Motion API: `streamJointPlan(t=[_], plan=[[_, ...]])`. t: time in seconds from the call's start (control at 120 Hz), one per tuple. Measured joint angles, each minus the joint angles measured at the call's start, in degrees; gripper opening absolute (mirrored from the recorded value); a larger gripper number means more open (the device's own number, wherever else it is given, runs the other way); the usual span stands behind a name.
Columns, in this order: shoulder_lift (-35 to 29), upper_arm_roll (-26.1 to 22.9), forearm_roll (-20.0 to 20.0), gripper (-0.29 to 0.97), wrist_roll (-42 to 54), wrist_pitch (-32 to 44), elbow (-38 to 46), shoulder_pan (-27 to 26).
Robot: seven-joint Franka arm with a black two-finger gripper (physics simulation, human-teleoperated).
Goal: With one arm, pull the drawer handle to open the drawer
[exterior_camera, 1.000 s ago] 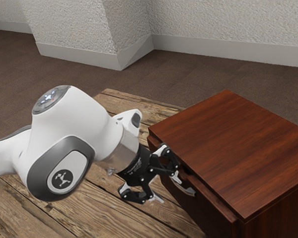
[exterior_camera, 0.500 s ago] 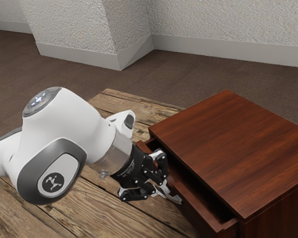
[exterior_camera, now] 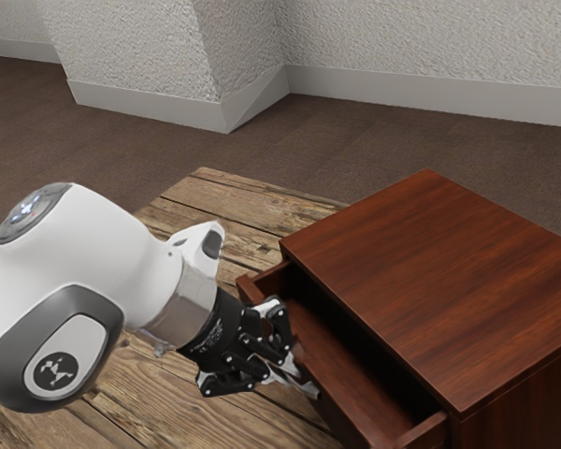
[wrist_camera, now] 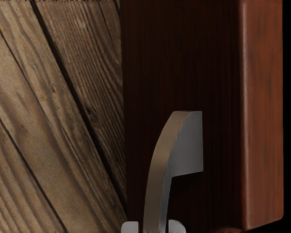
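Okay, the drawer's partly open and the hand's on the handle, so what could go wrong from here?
1. The drawer handle is a slim, smooth metal bar, so the hand might slip off it under load.
2. The drawer is already well out of the cabinet. Pulling much farther might bring it out entirely or drag the cabinet.
3. The hand sits low over the wooden table, so a dip might scrape the planks.

drawer (exterior_camera: 341, 379) ~half open, grey handle (wrist_camera: 177, 160)
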State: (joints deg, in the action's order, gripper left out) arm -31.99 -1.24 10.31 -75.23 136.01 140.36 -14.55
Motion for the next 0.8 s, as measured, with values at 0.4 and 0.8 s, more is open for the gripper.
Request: streamJointPlan(t=[0.4, 0.8], plan=[[-4.91, 0.22, -0.13, -0.11, -0.15, 0.02, 4.16, 0.05], [-10.17, 0.25, 0.20, -0.11, -0.34, 0.05, 7.88, 0.21]])
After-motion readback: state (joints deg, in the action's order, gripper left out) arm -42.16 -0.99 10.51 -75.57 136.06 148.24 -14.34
